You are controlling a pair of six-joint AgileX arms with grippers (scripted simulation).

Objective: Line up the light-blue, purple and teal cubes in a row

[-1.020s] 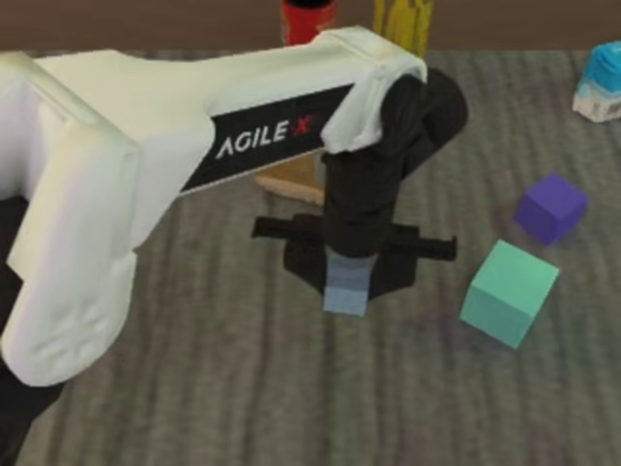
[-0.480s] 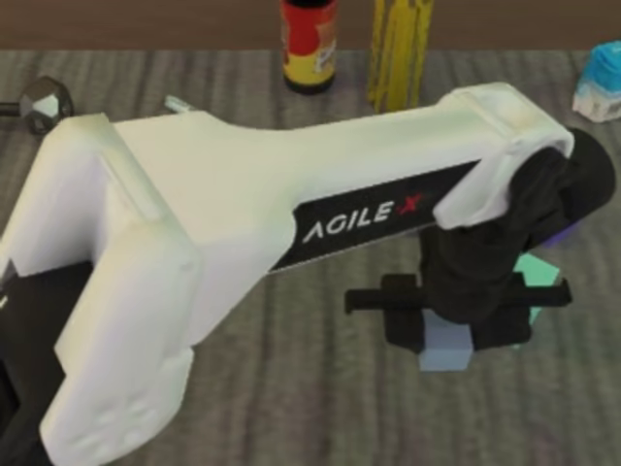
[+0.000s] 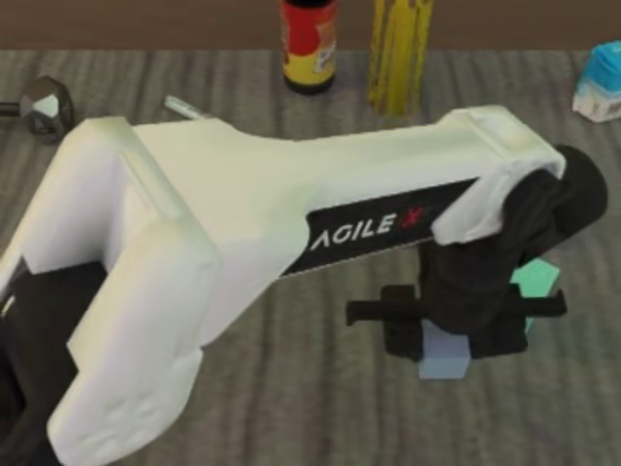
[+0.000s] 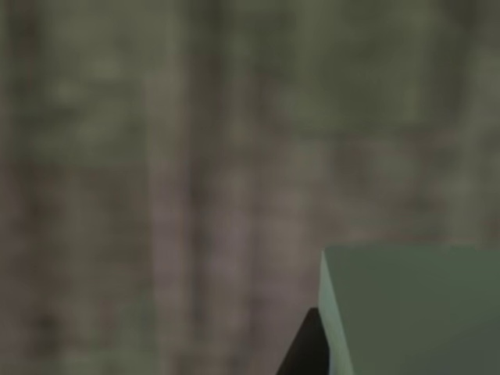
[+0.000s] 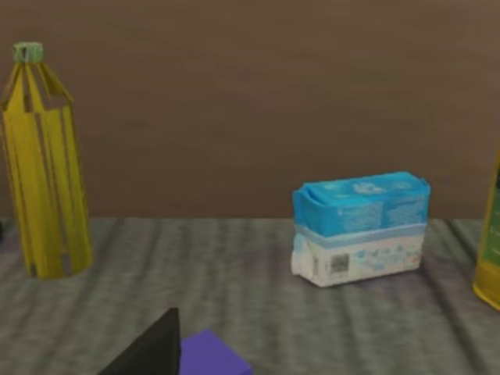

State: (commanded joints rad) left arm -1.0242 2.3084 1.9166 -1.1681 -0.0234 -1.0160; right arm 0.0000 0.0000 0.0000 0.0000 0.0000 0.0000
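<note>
My left arm reaches across the table, and its gripper [image 3: 444, 338] is shut on the small light-blue cube [image 3: 444, 361], held just left of the teal cube [image 3: 537, 281]. Only a corner of the teal cube shows past the wrist in the top view. In the left wrist view the light-blue cube [image 4: 410, 312] fills the near corner. The purple cube [image 5: 212, 356] shows only in the right wrist view, right beside a dark part of my right gripper [image 5: 156, 353]; the arm hides it from above. My right arm is outside the top view.
Along the back edge stand a red bottle [image 3: 309, 44], a yellow bottle [image 3: 398, 53] and a blue-and-white carton [image 3: 602, 83]. A metal dumbbell-like piece [image 3: 44, 102] lies at the back left. The right wrist view also shows the carton [image 5: 361, 226].
My left arm swung from the table's middle to the right, carrying the light-blue cube up beside the teal cube. Over the last half second it barely shifted.
</note>
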